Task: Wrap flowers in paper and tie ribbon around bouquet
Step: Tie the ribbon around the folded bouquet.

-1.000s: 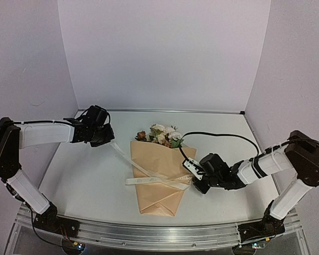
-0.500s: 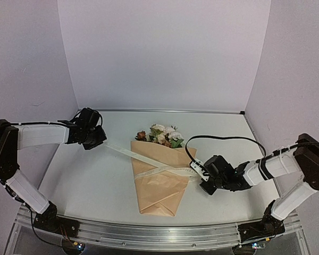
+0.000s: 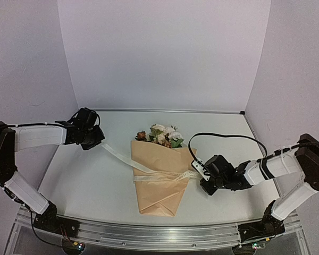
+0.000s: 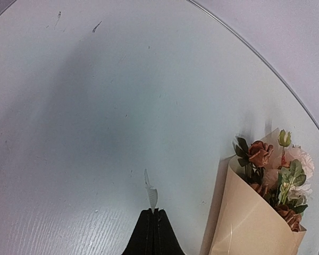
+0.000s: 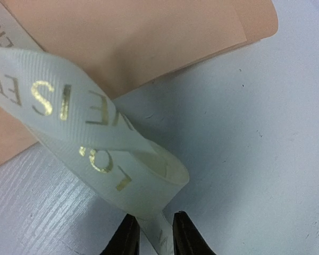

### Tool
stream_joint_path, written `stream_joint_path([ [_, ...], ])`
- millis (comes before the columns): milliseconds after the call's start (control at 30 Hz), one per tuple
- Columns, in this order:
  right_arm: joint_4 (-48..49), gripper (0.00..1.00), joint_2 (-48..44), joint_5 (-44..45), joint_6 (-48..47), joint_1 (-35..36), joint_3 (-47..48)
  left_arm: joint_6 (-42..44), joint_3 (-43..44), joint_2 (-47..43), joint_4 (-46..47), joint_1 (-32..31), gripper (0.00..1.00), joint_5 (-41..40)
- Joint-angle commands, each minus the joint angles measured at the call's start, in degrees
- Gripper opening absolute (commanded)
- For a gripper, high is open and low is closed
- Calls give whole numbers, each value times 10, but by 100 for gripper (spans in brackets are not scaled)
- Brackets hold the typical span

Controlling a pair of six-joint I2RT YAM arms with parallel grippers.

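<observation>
The bouquet (image 3: 158,178) lies on the table as a peach-tan paper (image 5: 138,37) cone with the flowers (image 3: 162,134) at its far end. The creamy ribbon (image 3: 122,155) crosses the cone's middle. One end runs up-left to my left gripper (image 3: 98,142), which is shut on it. In the left wrist view a short ribbon tip (image 4: 150,194) pokes out of the left gripper (image 4: 154,211). The other end loops at the cone's right edge. There my right gripper (image 5: 155,217) stands slightly open, and the ribbon (image 5: 95,143) with gold lettering lies between its fingers.
White tabletop (image 3: 85,180) with purple walls at the back and both sides. The right arm's black cable (image 3: 223,135) arcs over the table behind the right gripper (image 3: 200,178). A metal rail (image 3: 149,234) runs along the near edge.
My left gripper has pulled back to the left and my right gripper to the right. The slack ribbon has drawn tighter into a band across the cone.
</observation>
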Motion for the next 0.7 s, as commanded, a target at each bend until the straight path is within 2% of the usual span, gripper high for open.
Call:
stream_joint_path([
  [0, -25, 28, 2, -28, 11, -2, 0, -8, -7, -29, -5, 3, 0, -16],
  [267, -36, 30, -23, -41, 1, -7, -15, -12, -12, -33, -7, 5, 0, -27],
  [567, -60, 3, -20, -48, 12, -26, -7, -13, -15, -33, -5, 12, 0, -28],
  [667, -77, 0, -28, -44, 13, -30, -2, -15, -17, -34, -8, 15, 0, -34],
])
